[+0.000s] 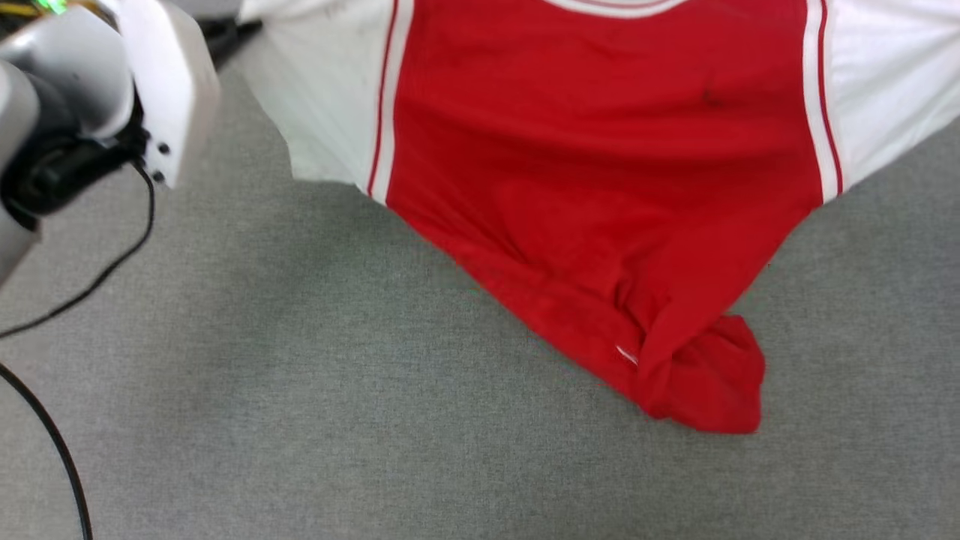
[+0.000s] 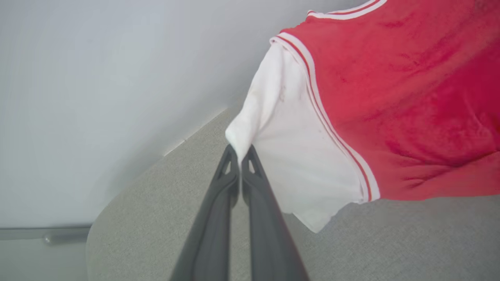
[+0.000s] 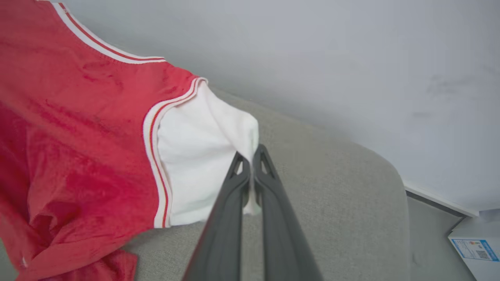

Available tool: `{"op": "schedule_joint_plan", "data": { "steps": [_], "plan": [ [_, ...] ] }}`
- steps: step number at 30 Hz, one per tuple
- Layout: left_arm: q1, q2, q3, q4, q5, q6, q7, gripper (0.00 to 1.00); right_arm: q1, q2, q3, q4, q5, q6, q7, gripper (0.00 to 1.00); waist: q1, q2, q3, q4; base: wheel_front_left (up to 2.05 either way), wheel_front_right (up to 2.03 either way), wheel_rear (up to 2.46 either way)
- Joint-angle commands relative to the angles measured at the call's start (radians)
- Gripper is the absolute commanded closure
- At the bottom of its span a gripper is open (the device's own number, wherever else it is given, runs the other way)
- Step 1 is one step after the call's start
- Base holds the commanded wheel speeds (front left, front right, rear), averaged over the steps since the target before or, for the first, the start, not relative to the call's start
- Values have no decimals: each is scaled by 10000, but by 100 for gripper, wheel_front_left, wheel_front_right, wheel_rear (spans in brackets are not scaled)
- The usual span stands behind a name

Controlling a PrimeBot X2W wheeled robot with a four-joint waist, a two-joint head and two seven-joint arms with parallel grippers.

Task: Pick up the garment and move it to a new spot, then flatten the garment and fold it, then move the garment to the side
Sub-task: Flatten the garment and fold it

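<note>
A: Status?
B: L gripper (image 2: 239,150) pinched shut on one white sleeve, R gripper (image 3: 251,154) on the other. I've got the red white-sleeved jersey garment (image 1: 600,150) strung crosswise btwn them, twisted hem sagging onto grey fabric surface (image 1: 300,412).

The place looks like a plain robot test lab: a grey fabric-covered bench (image 3: 343,187) with rounded corners against a bare white wall (image 3: 351,58), loose black cables (image 1: 61,454), and a labelled white box (image 3: 474,249).

My forearm had a glossy white moulded shell (image 1: 171,79), a black joint collar (image 1: 54,171), two dark screws (image 1: 163,148) and a thin black cable (image 1: 114,264). My long dark-grey fingers (image 2: 218,203) had triangular tip cut-outs.
</note>
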Motion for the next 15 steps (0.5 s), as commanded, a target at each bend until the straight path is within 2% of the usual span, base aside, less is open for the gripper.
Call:
{"op": "schedule_joint_plan", "data": {
  "steps": [1,6,15],
  "plan": [
    [-265,10,133,-58,107,-1,-206,100,-239,-115,86,-206,-20,-5,-300,100,0,0,-232,-33,0,0,0],
    [-708,-138,349,-78,367,46,-628,100,-744,-235,141,-415,-173,-7,-977,100,0,0,-363,-37,0,0,0],
    [-2130,-800,810,695,769,151,-986,100,-2684,126,699,46,-1089,-7,-1669,100,0,0,70,-32,0,0,0]
  ]
}}
